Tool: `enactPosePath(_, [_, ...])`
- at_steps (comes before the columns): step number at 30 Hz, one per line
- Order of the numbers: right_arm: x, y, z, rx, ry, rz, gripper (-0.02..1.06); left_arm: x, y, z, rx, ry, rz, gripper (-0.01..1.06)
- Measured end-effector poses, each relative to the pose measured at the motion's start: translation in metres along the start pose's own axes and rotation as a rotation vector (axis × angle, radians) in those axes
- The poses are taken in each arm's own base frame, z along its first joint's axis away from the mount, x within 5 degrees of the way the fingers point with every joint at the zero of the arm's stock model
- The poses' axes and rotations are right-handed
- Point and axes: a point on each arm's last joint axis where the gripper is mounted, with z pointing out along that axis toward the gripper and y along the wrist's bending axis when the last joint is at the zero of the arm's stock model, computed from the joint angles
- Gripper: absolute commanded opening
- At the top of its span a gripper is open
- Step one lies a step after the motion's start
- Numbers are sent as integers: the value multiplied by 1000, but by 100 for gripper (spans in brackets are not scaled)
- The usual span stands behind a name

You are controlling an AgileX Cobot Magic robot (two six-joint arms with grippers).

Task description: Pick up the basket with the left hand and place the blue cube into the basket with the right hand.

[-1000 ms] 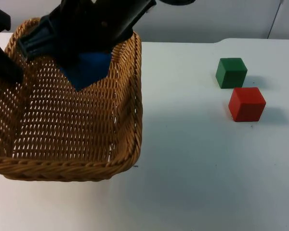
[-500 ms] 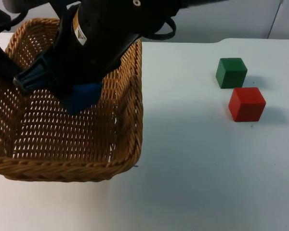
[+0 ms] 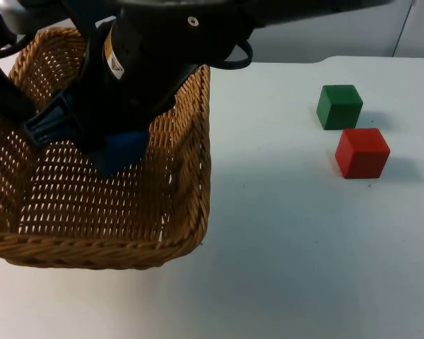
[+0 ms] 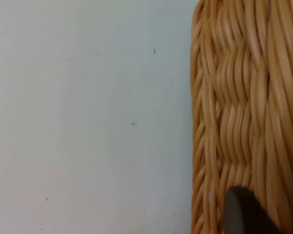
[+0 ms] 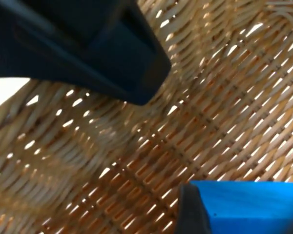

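- The wicker basket (image 3: 113,212) sits at the left of the white table (image 3: 304,254), its woven floor open to the camera and its far rim close to the table's back edge.
- The left gripper (image 3: 3,88) is at the basket's far-left rim; in the left wrist view a black fingertip (image 4: 244,214) lies against the woven rim (image 4: 244,97), so the jaws pinch the basket wall.
- The right gripper (image 3: 109,152) reaches down into the basket from above, over its far half.
- Its jaws are pressed on the blue cube (image 3: 120,150), which hangs tilted just over the basket floor; the right wrist view shows the cube (image 5: 249,207) against a finger with the weave behind it.
- A green cube (image 3: 339,106) stands on the table at the far right.
- A red cube (image 3: 362,152) stands just nearer, close beside the green one, both well apart from the basket.
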Motion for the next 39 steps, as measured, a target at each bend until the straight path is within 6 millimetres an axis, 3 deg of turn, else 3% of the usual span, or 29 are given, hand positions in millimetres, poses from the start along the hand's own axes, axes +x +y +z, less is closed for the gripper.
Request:
enactPosePath(1, [0,0,0,0,0,0,23,0,0,0,0,0,0,0])
enactPosePath(2, [0,0,0,0,0,0,23,0,0,0,0,0,0,0])
enactPosePath(6, [0,0,0,1,2,0,74,0,0,0,1,1,0,0])
enactPosePath(7, [0,0,0,2,3,0,74,0,0,0,1,1,0,0])
enactPosePath(10, [-1,-1,-3,2,-2,1,96,0,0,0,1,1,0,0])
enactPosePath(15, [-14,-5,-25,6,-56,0,99,0,0,0,1,1,0,0])
enactPosePath(19, [-38,-15,-79,13,-169,11,99,0,0,0,1,1,0,0])
enactPosePath(20, [-38,-15,-79,13,-169,11,99,0,0,0,1,1,0,0])
enactPosePath(25, [-56,-32,-151,47,-296,7,99,-1,0,0,1,-11,21,0])
enactPosePath(26, [-56,-32,-151,47,-296,7,99,-1,0,0,1,-11,21,0])
enactPosePath(28, [-57,-36,-177,48,-347,-2,99,-2,0,0,3,-26,31,0])
enactPosePath(30, [-51,-38,-205,37,-407,-20,99,-4,-1,0,14,-45,37,0])
enactPosePath(37, [-13,-29,-244,-24,-493,-103,99,-6,6,13,44,-55,13,0])
enactPosePath(39, [9,-27,-254,-49,-499,-127,99,-6,14,24,47,-45,8,0])
